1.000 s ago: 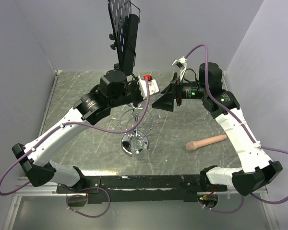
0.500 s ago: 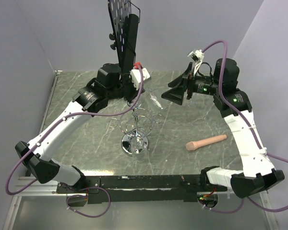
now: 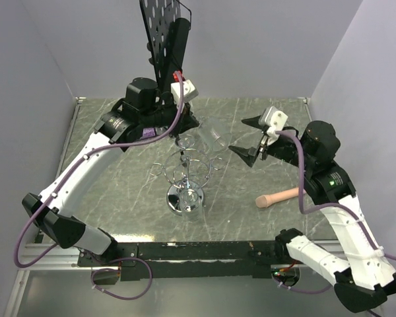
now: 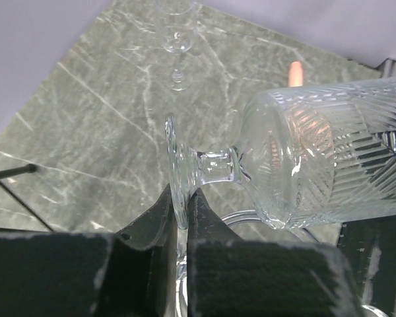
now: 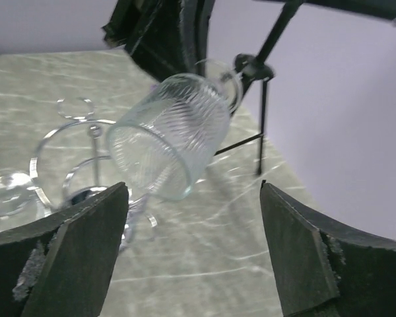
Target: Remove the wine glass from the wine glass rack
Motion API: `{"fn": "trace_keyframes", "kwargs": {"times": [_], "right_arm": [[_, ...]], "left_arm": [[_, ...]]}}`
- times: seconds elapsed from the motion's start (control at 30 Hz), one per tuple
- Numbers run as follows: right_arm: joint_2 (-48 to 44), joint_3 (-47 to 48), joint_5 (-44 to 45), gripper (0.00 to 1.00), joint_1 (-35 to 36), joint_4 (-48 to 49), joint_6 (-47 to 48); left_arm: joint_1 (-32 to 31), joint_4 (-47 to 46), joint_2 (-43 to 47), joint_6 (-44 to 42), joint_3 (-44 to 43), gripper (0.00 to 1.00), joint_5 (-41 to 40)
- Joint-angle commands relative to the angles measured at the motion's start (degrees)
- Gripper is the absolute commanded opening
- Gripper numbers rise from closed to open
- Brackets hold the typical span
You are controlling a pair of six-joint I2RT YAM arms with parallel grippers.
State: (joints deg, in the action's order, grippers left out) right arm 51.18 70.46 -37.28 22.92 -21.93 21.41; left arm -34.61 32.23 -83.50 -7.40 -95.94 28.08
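Observation:
The wine glass (image 3: 211,137) is a clear ribbed glass, lying tilted on its side in the air above and behind the chrome wine glass rack (image 3: 187,173). My left gripper (image 3: 188,124) is shut on the glass's foot; in the left wrist view the foot (image 4: 175,172) is pinched between the fingertips (image 4: 160,205) and the bowl (image 4: 317,155) points right. My right gripper (image 3: 245,137) is open and empty just right of the bowl. In the right wrist view the bowl's mouth (image 5: 168,135) faces the wide-open fingers (image 5: 72,257).
The black perforated music stand (image 3: 164,36) on a tripod stands at the back; one leg (image 5: 261,132) shows behind the glass. A wooden pestle (image 3: 284,195) lies at the right. The rack's round shiny base (image 3: 187,198) sits mid-table. A small clear stemmed shape (image 4: 177,39) shows far off.
My left gripper has barely moved, still holding the glass above the rack. My right arm has drawn back to the right, and its jaws now face the bowl.

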Motion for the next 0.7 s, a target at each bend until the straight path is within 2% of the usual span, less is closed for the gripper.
{"fn": "trace_keyframes", "kwargs": {"times": [0.0, 0.2, 0.47, 0.6, 0.67], "right_arm": [[2.08, 0.65, 6.6, 0.84, 2.57, 5.93, 5.93], [3.66, -1.37, 15.11, 0.77, 8.36, 11.2, 7.5], [4.37, -2.96, 22.07, 0.55, 11.88, 17.27, 9.44], [4.98, -2.34, 22.42, 0.36, 12.5, 17.89, 9.44], [5.42, -2.08, 23.04, 0.22, 12.59, 18.15, 9.27]], "left_arm": [[0.86, -4.45, -0.43, 5.2, -3.38, 0.01, 4.18], [1.21, -5.51, -0.43, 9.05, -2.59, 0.01, 6.2], [1.39, -6.74, -0.08, 11.7, -1.09, 0.01, 8.92], [1.39, -7.09, 0.27, 11.79, -0.13, 0.01, 9.89], [1.39, -7.7, 0.45, 12.49, 0.66, 0.01, 9.55]]}}
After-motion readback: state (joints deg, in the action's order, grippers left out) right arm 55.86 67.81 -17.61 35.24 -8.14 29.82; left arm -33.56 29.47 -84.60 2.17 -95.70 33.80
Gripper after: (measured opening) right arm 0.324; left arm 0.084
